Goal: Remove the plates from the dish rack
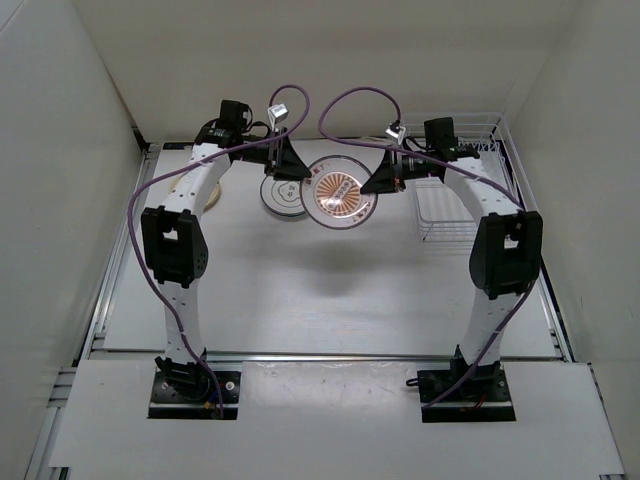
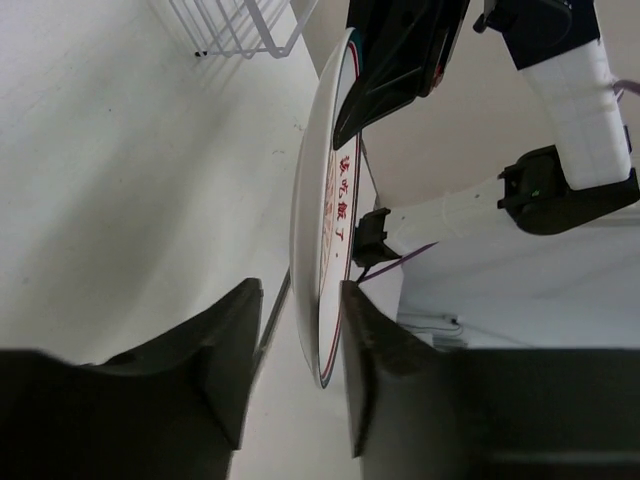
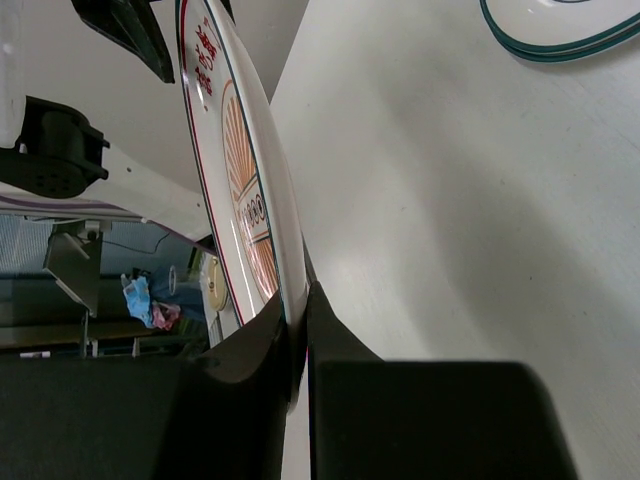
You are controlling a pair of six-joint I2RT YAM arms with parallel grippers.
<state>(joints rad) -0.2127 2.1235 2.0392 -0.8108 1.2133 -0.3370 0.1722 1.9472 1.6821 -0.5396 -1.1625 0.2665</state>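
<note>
The white plate with an orange sunburst centre (image 1: 341,196) hangs above the table between both grippers. My right gripper (image 1: 384,183) is shut on its right rim; the right wrist view shows the jaws (image 3: 300,300) pinching the plate (image 3: 235,150). My left gripper (image 1: 299,174) is open, its jaws either side of the plate's left rim (image 2: 318,250), with a gap on one side. The ringed white plate (image 1: 279,196) lies flat on the table behind, and its edge shows in the right wrist view (image 3: 560,35). The small tan plate (image 1: 207,190) lies far left. The white wire dish rack (image 1: 449,205) stands right, holding no plates.
White walls close in the table on the left, back and right. The rack's corner shows at the top of the left wrist view (image 2: 240,25). Purple cables loop above both wrists (image 1: 350,100).
</note>
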